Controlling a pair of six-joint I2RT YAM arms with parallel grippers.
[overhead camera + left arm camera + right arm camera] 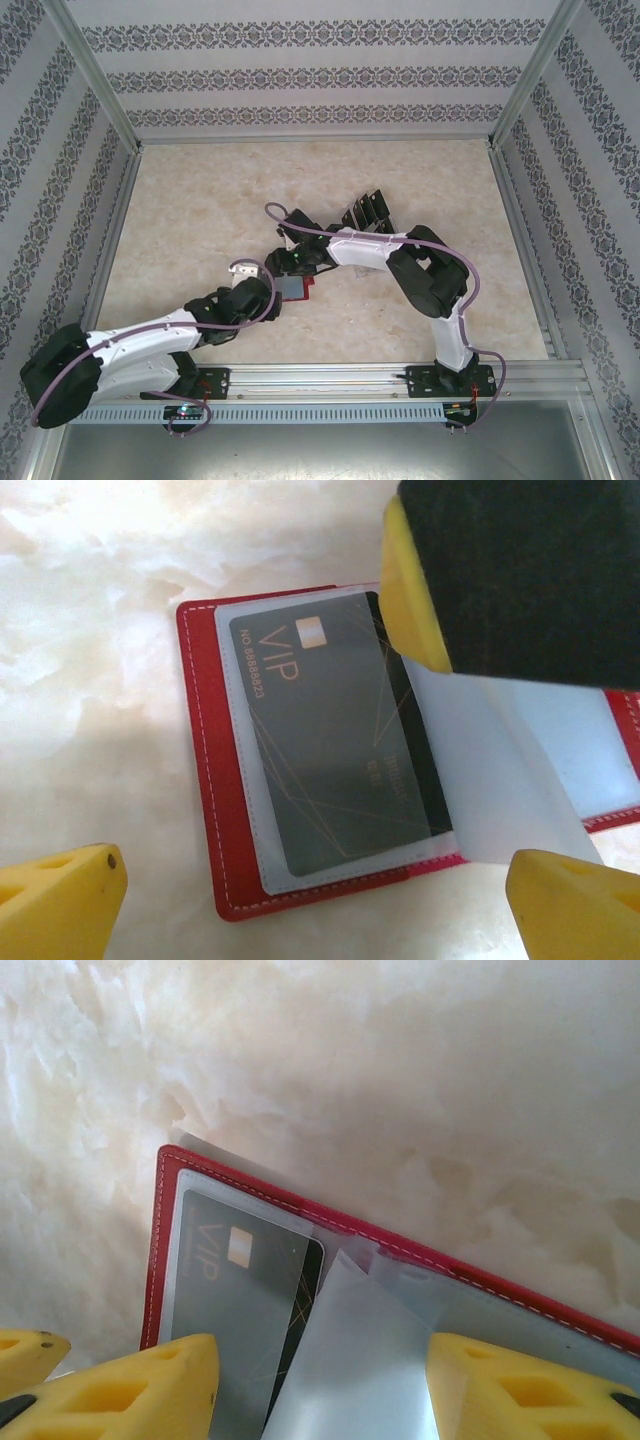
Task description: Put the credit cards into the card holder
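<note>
At about seven o'clock on the bench point(200, 220) the left arm reaches in toward the middle, and its left gripper point(315, 910) hovers low with its yellow fingertips spread wide and nothing between them. It looks parked at the near edge of the card holder point(205, 780), ready to steady it or to help with a sleeve. The card holder lies opened flat near the centre of the bench, red cover down and its greyish clear sleeves facing up, which makes sense because the pockets can only be fed when the thing is spread out. One black credit card point(330, 750), marked VIP, already sits inside the sleeve on the left-hand page, and its far edge peeks out toward the fold. Toward three o'clock of that card, a loose clear leaf point(490, 780) is tilted up off the page. The right gripper point(320, 1390) stands over it with its jaws apart and the leaf rising between them, apparently propped there rather than pinched. I take that as a way of keeping the next pocket open. Further off, at roughly one o'clock from the holder, the spare cards point(368, 208) stand on edge in a row beyond the right arm, within its easy reach for the next pick.
</note>
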